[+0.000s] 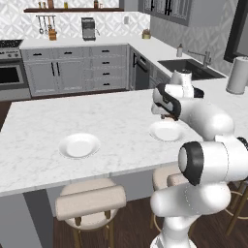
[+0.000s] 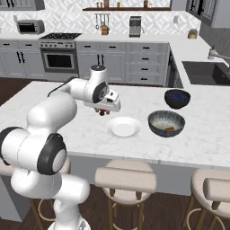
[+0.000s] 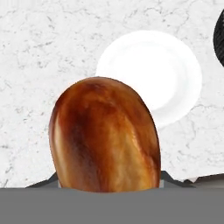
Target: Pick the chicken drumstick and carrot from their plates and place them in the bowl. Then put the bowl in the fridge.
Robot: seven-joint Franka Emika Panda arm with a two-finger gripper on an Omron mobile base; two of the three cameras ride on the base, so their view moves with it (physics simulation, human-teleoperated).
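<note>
1. The gripper (image 2: 104, 111) is clamped on the chicken drumstick (image 3: 104, 135), lifted above the marble counter (image 2: 54, 90), just left of the nearer plate (image 2: 123, 127).
2. That plate is bare; so is the second plate (image 1: 79, 145), further left.
3. The carrot (image 2: 169, 129) already lies in the grey bowl (image 2: 166, 123), right of the plate.
4. Left, by my judgement: drop the drumstick in, then take the bowl to the fridge.

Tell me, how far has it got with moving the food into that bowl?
Roughly halfway. Something orange, seemingly the carrot, already lies in the grey bowl, and both plates are empty. The gripper holds the chicken drumstick above the counter, short of the bowl. Left: drop it in, then take the bowl to the fridge.
</note>
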